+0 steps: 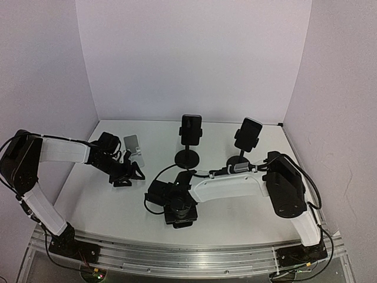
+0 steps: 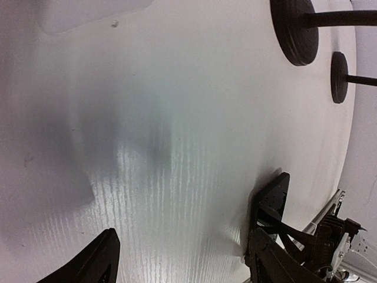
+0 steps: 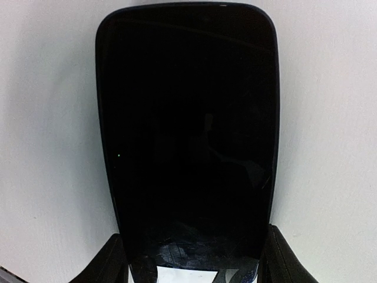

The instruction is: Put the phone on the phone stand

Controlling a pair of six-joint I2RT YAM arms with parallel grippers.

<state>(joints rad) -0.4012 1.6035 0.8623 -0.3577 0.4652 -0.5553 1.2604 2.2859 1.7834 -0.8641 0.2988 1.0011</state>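
Right gripper [image 3: 194, 250] straddles phone [image 3: 187, 130], flat on desk [image 3: 47, 118].
Jaws closed against both long edges, near end; left gripper [image 2: 182, 253] jaws wide, well apart.

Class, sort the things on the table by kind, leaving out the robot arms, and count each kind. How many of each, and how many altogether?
Black smartphones: 3
Black round-based pole phone stands: 2
Small silver folding phone stand: 1
Total: 6
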